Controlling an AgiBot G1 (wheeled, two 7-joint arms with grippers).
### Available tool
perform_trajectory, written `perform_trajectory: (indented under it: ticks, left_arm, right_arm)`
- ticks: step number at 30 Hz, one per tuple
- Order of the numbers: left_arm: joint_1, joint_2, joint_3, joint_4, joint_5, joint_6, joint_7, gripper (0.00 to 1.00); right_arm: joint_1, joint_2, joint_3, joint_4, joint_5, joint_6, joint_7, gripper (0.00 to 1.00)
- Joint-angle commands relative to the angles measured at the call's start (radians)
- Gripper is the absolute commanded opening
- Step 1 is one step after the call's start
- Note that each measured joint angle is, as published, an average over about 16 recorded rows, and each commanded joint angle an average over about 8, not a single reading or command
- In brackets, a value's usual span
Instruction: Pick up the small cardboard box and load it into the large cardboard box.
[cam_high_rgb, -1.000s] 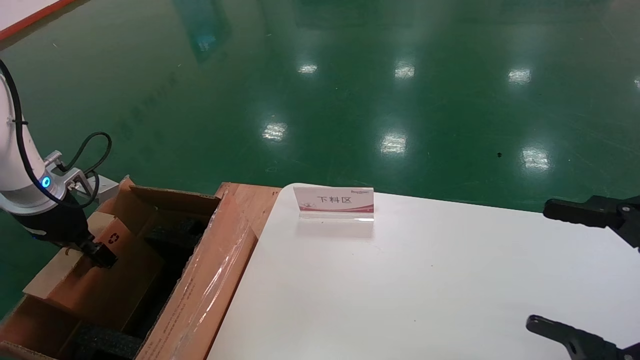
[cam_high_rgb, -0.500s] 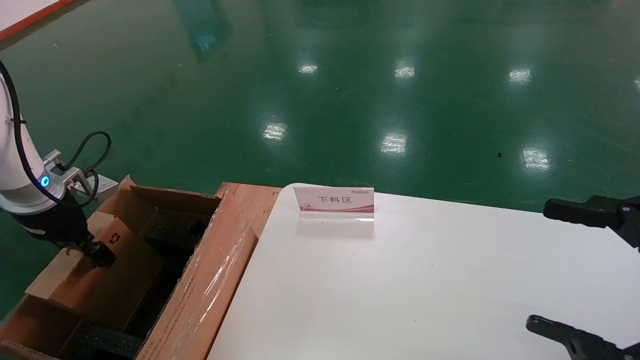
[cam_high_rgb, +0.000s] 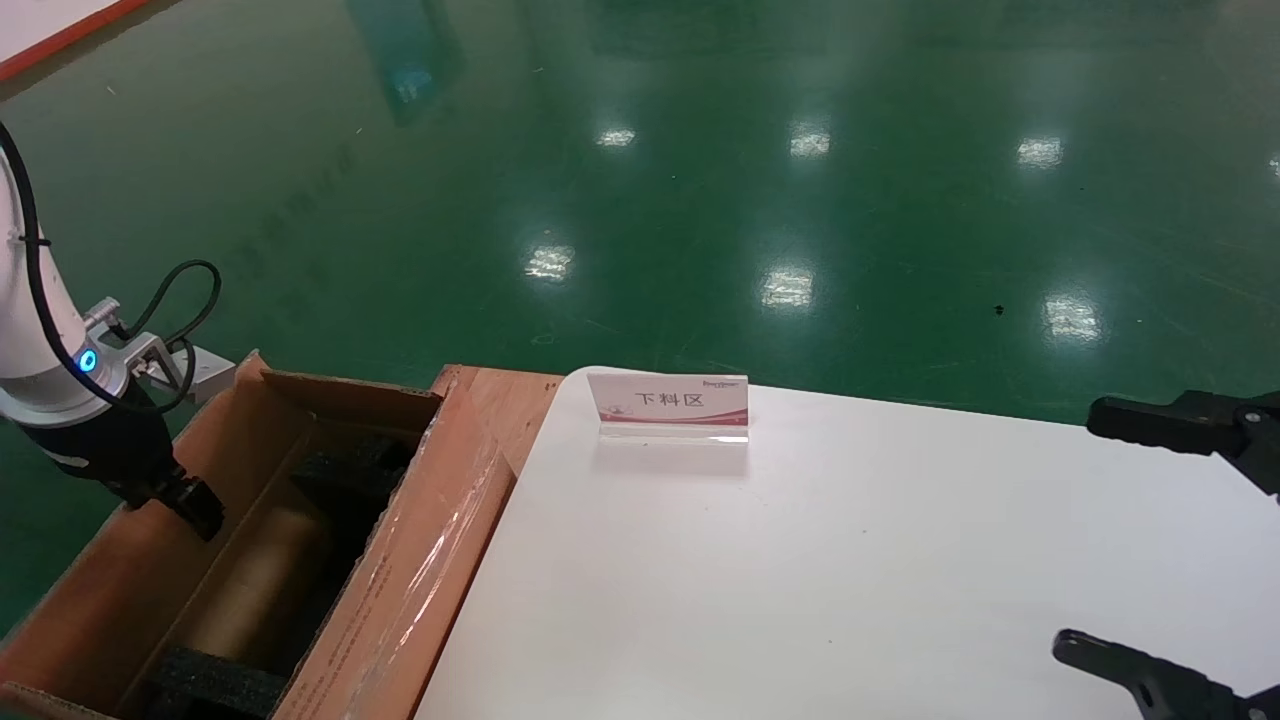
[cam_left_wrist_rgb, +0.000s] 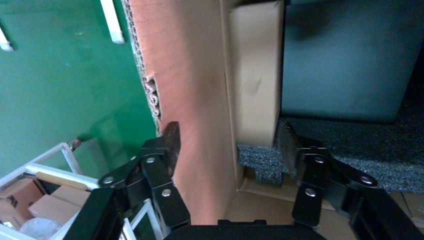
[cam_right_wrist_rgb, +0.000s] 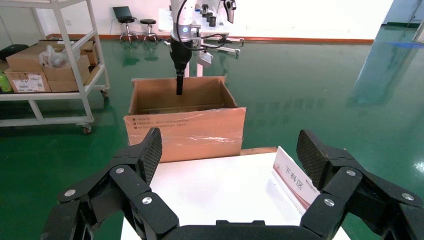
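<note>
The small cardboard box (cam_high_rgb: 262, 578) lies lengthwise inside the large cardboard box (cam_high_rgb: 420, 560), held by nothing. In the left wrist view the small cardboard box (cam_left_wrist_rgb: 255, 75) rests with one end on black foam (cam_left_wrist_rgb: 260, 160). My left gripper (cam_high_rgb: 195, 508) hangs open just above the carton's left wall (cam_left_wrist_rgb: 192, 100). Its jaws straddle that wall, one finger outside and one over the foam. My right gripper (cam_high_rgb: 1078, 528) stands open and empty over the right end of the white table (cam_high_rgb: 850, 580). The large cardboard box (cam_right_wrist_rgb: 185, 120) and the left arm also show far off in the right wrist view.
A red-and-white sign card (cam_high_rgb: 668, 405) stands at the table's far left corner. A wooden board (cam_high_rgb: 500, 400) lies between carton and table. The carton's taped side faces the table edge. A white shelf cart with cartons (cam_right_wrist_rgb: 45, 65) stands beyond on the green floor.
The small box, held tilted at the carton's left side before, now lies down inside it. My left gripper has opened and let it go. The right arm has not moved.
</note>
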Motion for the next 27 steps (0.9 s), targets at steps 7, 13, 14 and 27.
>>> perform_trajectory:
  ticks: [7,13,14,27]
  left_arm:
    - [-0.039,0.003,-0.017,-0.041,-0.005,-0.025,0.035,1.0]
    - [-0.143,-0.022,-0.053,-0.155,-0.017,-0.069,0.095,1.0]
    - [-0.164,-0.031,-0.061,-0.18,-0.021,-0.078,0.105,1.0]
    - [-0.355,-0.154,-0.145,-0.493,-0.058,-0.167,0.205,1.0]
  right_arm:
    - [0.0,0.0,0.0,0.0,0.0,0.0,0.0,1.0]
    - [0.0,0.0,-0.001,-0.001,0.0,0.0,0.0,1.0]
    - [0.0,0.0,-0.001,-0.001,0.0,0.0,0.0,1.0]
    - [0.001,0.0,-0.001,-0.001,0.0,0.0,-0.001,1.0]
